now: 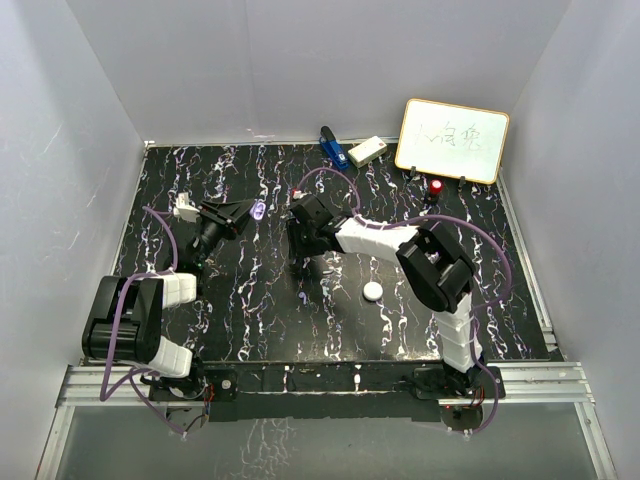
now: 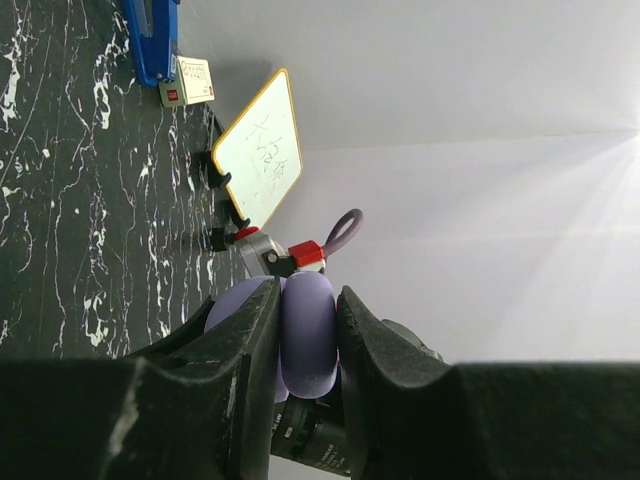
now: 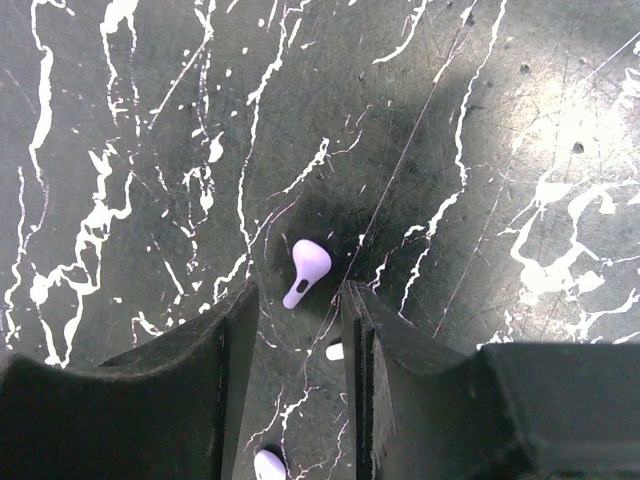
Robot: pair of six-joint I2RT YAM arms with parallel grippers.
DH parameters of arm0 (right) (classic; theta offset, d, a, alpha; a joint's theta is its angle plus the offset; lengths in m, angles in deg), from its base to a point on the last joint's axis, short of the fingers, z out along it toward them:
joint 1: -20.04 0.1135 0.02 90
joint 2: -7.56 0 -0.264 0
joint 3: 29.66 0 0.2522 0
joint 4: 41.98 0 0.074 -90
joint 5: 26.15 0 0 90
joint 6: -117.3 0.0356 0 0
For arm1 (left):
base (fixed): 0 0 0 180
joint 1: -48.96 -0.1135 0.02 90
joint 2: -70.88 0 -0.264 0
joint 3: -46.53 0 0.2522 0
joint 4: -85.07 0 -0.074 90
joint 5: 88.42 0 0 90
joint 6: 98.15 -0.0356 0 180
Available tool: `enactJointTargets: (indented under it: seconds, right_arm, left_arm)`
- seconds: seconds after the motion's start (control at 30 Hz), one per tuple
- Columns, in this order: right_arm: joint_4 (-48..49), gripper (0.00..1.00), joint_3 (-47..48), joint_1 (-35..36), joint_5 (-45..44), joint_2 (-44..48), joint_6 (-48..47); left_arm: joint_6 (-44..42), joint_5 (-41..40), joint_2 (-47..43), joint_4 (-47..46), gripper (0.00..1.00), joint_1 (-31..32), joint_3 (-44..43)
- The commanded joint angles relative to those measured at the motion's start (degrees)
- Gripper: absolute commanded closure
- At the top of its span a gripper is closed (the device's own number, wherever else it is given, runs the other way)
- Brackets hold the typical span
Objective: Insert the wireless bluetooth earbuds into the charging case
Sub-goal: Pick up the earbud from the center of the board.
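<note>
Directly beyond the tips of the right hand, the purple earbud is seen lying flat on the black marbled counter. The hand's two fingers are spread apart and nothing is gripped. The earbud is lined up with the gap between them, just ahead of the tips. Its long axis is set at a small slant to the fingers: the rounded head is turned away from the hand and a little to the right in the wrist view, while the stem is pointed back toward the left finger. A straight descent would therefore be judged to bring the fingers down on either side of the bud, across its narrow width. A small turn of the wrist may be needed so that the stem is not caught askew.

The bud is pale lilac, glossy and tiny, with a dark oval slot on the stem. Being smooth and light, it is likely to be flicked aside if one finger is met first. Two small white pieces, possibly further earbuds, are glimpsed nearer the wrist.

The charging case is clamped between the fingers of the left hand, apparently raised off the counter and near the right hand in the overhead view. It is rounded and pale purple; whether its lid is open cannot be told. The right arm is clearly the nearer to the earbud.
</note>
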Motion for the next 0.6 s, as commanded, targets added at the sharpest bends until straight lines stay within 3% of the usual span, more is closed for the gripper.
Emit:
enactJointTargets:
  seconds: [0.0, 0.57]
  right_arm:
    - [0.88, 0.64, 2.92, 0.16, -0.32, -1.35, 0.92]
    - [-0.61, 0.76, 4.52, 0.08, -0.50, -3.13, 1.72]
  left_arm:
    - [0.39, 1.01, 0.19, -3.65, 1.00, -0.25, 0.58]
    - [0.92, 0.93, 0.88, -5.01, 1.00, -0.27, 1.16]
